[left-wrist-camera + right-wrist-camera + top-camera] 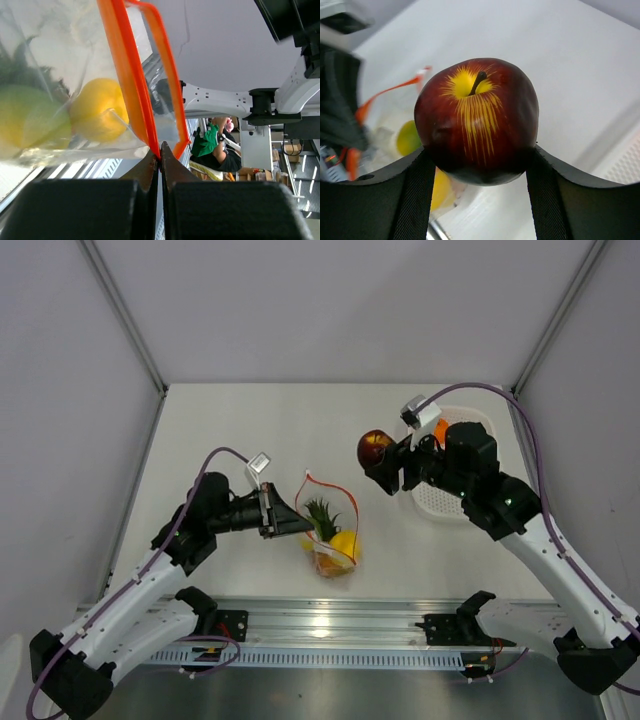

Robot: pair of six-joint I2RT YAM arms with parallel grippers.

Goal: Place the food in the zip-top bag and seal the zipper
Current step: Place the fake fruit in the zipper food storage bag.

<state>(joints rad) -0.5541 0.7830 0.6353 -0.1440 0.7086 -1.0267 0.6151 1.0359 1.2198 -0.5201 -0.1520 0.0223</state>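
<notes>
The clear zip-top bag (330, 530) stands open at mid-table with the pineapple (321, 517), a yellow fruit (345, 544) and an orange fruit inside. Its red-orange zipper (328, 485) rings the mouth. My left gripper (288, 515) is shut on the zipper strip (131, 85) at the bag's left edge; the left wrist view shows a yellow fruit (97, 116) and a yellow-green fruit (25, 122) through the plastic. My right gripper (385, 465) is shut on the dark red fruit (476, 120), held in the air up and right of the bag mouth (385, 92).
The white perforated basket (440, 495) sits at the right under my right arm, with an orange thing (441, 430) partly hidden in it. A metal rail (330, 625) runs along the near table edge. Grey walls close in the back and sides.
</notes>
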